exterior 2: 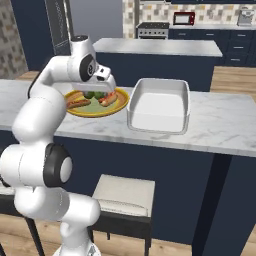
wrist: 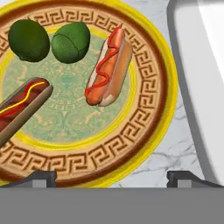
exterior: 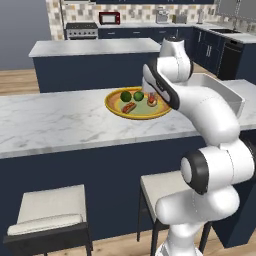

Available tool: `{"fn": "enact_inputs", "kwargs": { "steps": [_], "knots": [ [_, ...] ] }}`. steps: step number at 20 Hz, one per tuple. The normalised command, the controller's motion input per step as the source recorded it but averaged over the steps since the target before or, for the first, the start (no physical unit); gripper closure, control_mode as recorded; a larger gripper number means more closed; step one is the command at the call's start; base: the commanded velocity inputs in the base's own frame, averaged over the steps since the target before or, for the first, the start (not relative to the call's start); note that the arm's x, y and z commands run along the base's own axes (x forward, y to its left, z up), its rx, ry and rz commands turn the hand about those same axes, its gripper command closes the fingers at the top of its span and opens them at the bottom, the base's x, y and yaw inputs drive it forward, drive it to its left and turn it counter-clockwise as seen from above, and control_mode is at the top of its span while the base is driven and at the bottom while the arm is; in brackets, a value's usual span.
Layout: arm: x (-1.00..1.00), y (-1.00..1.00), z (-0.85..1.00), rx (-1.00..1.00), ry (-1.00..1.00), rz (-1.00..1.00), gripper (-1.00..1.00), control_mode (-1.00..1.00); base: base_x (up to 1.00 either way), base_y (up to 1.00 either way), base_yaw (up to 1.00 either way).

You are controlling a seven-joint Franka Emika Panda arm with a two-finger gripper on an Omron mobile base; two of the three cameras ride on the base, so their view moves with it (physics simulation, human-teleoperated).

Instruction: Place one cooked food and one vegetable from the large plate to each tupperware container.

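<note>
Your widest surface is the marble counter (exterior 2: 220, 125), with the one tupperware container (exterior 2: 159, 106) you can see sitting on it just beside the large plate (wrist: 151, 131); in the hand view the container's wall runs up the side past the right fingertip. The plate lies directly below and ahead of the jaws, and all four pieces are on it, so nothing has been moved into a container yet.

The gripper (wrist: 111, 177) hangs above the plate's near rim with its fingertips (wrist: 41, 177) spread wide and nothing between them. Ahead of the jaws, slightly toward the left tip, lies the ketchup hot dog (wrist: 108, 68); the mustard hot dog (wrist: 22, 109) is beyond the left tip, and two dark green avocados (wrist: 70, 41), touching or nearly so, lie farthest ahead.

If you descend here, the tips would probably land on the rim and could tip or push the plate. The ketchup hot dog lies at a slant, so unaligned jaws may roll it away.

The mustard hot dog is cut off at the frame edge. In both base views the arm covers part of the plate.
</note>
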Motion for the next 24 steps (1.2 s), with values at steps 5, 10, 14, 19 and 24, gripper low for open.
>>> {"fn": "enact_inputs", "kwargs": {
  "steps": [5,10,14,19,24],
  "knots": [
    [0.48,0.0,-0.31,0.07,0.0,-0.14,-1.0,-1.0,0.0,0.0,0.0],
    [0.22,0.0,-0.18,0.01,0.0,0.06,-1.0,-1.0,0.0,0.0,0.0],
    [0.23,0.0,-0.19,0.0,0.0,0.08,-1.0,-1.0,0.0,0.0,0.0],
    [0.3,-0.01,-0.12,0.0,0.0,0.08,-1.0,-1.0,0.0,0.0,0.0],
    [0.38,-0.01,-0.08,0.0,0.0,0.01,-1.0,-1.0,0.0,0.0,0.0]
  ]
}}
